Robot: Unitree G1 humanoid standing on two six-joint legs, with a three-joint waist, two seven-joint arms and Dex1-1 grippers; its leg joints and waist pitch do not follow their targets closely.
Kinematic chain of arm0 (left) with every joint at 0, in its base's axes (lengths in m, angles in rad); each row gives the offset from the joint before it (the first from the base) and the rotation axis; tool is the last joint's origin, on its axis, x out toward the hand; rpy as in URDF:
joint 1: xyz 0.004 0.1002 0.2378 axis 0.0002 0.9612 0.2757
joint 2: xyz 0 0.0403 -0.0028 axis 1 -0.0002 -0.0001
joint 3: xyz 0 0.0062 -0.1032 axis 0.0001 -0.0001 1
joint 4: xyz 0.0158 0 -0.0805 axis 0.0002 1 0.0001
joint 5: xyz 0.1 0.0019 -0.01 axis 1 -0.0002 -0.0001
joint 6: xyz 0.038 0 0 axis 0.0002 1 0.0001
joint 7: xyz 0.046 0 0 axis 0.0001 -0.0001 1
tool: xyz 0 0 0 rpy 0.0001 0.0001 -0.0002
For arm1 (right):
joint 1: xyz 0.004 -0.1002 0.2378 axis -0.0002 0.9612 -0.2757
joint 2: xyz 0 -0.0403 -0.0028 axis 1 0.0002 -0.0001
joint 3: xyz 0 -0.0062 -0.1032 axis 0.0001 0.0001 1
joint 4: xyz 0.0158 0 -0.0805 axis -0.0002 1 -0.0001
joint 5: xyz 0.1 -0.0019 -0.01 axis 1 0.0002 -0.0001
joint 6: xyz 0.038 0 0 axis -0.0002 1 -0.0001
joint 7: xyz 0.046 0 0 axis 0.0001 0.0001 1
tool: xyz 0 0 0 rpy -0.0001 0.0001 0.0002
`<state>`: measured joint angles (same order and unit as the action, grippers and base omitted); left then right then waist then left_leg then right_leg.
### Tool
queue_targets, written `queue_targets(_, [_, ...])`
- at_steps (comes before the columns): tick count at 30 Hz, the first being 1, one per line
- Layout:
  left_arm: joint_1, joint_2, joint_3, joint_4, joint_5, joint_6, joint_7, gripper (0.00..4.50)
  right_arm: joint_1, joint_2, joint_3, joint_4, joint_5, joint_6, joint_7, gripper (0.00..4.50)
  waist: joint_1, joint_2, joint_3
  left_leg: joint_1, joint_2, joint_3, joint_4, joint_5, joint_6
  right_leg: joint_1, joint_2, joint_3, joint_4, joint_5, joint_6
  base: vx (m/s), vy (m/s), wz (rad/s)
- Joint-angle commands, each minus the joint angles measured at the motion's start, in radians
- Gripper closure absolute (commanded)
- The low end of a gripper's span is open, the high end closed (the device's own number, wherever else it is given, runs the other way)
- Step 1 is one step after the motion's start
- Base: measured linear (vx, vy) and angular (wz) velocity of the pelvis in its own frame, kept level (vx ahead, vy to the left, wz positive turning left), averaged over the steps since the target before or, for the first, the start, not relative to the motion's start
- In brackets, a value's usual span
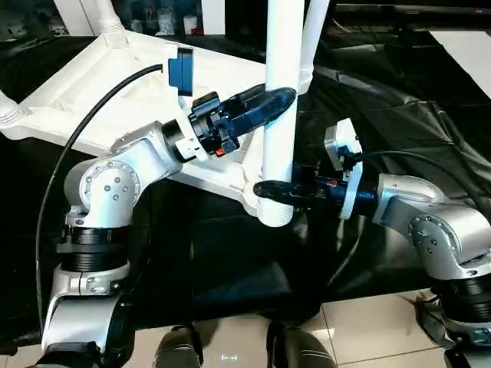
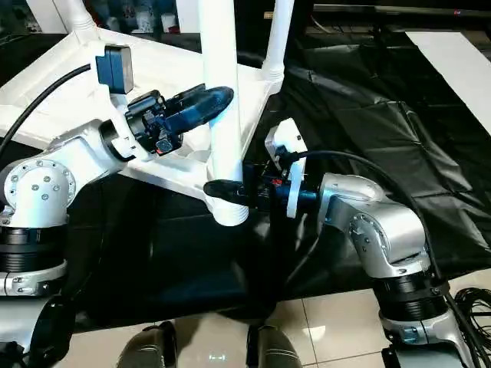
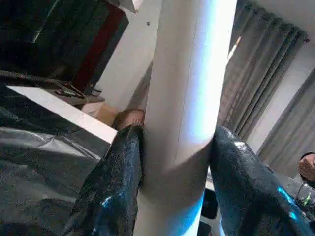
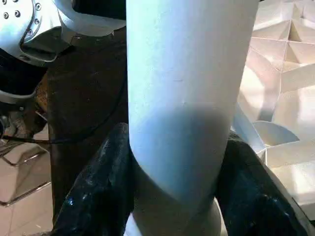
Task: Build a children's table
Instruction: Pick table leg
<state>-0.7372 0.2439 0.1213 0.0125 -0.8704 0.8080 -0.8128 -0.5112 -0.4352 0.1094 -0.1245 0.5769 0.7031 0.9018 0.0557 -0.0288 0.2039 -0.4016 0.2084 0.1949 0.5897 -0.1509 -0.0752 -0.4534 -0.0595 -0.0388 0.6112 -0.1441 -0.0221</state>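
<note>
The children's table lies upside down: its white tabletop (image 1: 84, 96) rests on black sheeting, ribbed underside up. One white leg (image 1: 282, 84) is held upright in the air, clear of the nearest corner socket (image 1: 274, 211). My left gripper (image 1: 278, 102) is shut on this leg about halfway up, and in the left wrist view both black fingers (image 3: 118, 182) press its sides. My right gripper (image 1: 273, 191) is shut on the same leg just above its lower end, its fingers (image 4: 101, 191) hugging the tube (image 4: 187, 98). Another leg (image 1: 314, 34) stands behind it, and one more (image 1: 107, 19) at the far left corner.
Crinkled black sheeting (image 1: 399, 115) covers the work table around the tabletop. Pale floor tiles (image 1: 360, 330) show at the near edge by my feet. A black cable (image 1: 84, 130) arcs over my left forearm. Shelves with small objects (image 1: 165, 19) stand at the back.
</note>
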Motion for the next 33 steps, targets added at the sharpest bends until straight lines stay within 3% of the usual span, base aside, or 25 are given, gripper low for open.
queue_targets(1, [0.006, -0.009, -0.001, -0.040, -0.038, 0.019, -0.001, 2.65, -0.015, -0.002, 0.006, 0.004, -0.024, -0.025, -0.006, 2.63, 0.000, -0.002, -0.103, 0.023, 0.006, -0.005, -0.054, -0.119, 0.052, 0.073, -0.053, 0.041, -0.065, -0.233, -0.191, 0.000, 0.000, 0.00])
queue_targets(5, [0.009, -0.011, -0.003, -0.046, -0.039, 0.023, -0.003, 2.65, -0.018, 0.002, 0.005, 0.008, -0.022, -0.024, -0.006, 2.63, -0.001, -0.003, -0.102, 0.022, 0.006, -0.005, -0.054, -0.125, 0.050, 0.073, -0.053, 0.041, -0.066, -0.245, -0.188, 0.000, 0.000, 0.00])
queue_targets(8, [0.011, -0.011, -0.004, -0.050, -0.038, 0.021, -0.001, 2.65, -0.025, 0.009, -0.003, 0.011, -0.004, -0.005, -0.005, 1.93, -0.002, -0.003, -0.101, 0.023, 0.006, -0.005, -0.054, -0.128, 0.052, 0.071, -0.053, 0.041, -0.068, -0.248, -0.188, 0.000, 0.000, 0.00])
queue_targets(14, [0.011, -0.007, -0.007, -0.053, -0.037, 0.021, -0.006, 2.67, -0.026, 0.004, 0.006, -0.003, -0.004, 0.009, -0.006, 1.65, -0.002, -0.003, -0.101, 0.023, 0.006, -0.005, -0.055, -0.125, 0.048, 0.071, -0.053, 0.041, -0.067, -0.250, -0.185, 0.000, 0.000, 0.00])
queue_targets(25, [0.012, -0.001, -0.010, -0.059, -0.035, 0.020, -0.017, 2.68, -0.029, -0.004, 0.001, -0.009, 0.038, 0.067, 0.006, 1.65, -0.002, -0.004, -0.101, 0.023, 0.006, -0.005, -0.056, -0.126, 0.047, 0.072, -0.053, 0.041, -0.068, -0.255, -0.180, 0.000, 0.000, 0.00])
queue_targets(33, [0.013, 0.003, -0.013, -0.060, -0.035, 0.017, -0.028, 2.68, -0.027, -0.011, -0.001, -0.011, 0.054, 0.095, 0.014, 2.47, -0.002, -0.003, -0.101, 0.023, 0.007, -0.005, -0.056, -0.130, 0.044, 0.071, -0.054, 0.041, -0.070, -0.264, -0.178, 0.000, 0.000, 0.00])
